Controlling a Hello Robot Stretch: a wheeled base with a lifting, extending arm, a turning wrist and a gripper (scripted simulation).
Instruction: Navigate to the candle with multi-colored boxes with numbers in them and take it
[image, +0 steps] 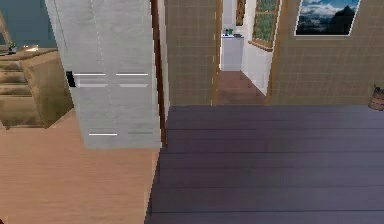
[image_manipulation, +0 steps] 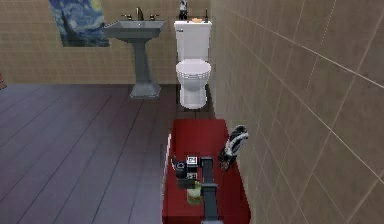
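Gripper (image_manipulation: 183, 168) seen against a red slab (image_manipulation: 200, 135) near the toilet (image_manipulation: 193, 75); cannot tell whether it holds anything. Small greenish blob (image_manipulation: 196, 190) beside the arm (image_manipulation: 213, 203) (possibly the candle). Sink (image_manipulation: 135, 35) beside the toilet.

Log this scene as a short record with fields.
Room: bathroom, tiled walls, dark plank floor
Fixtures: pedestal sink, white toilet
Wall art: blue swirling painting
By arm: red low table bearing a black-and-white object
Arm: gripper seen against that table; cannot tell whether it holds anything
Ahead: white door, wooden dresser
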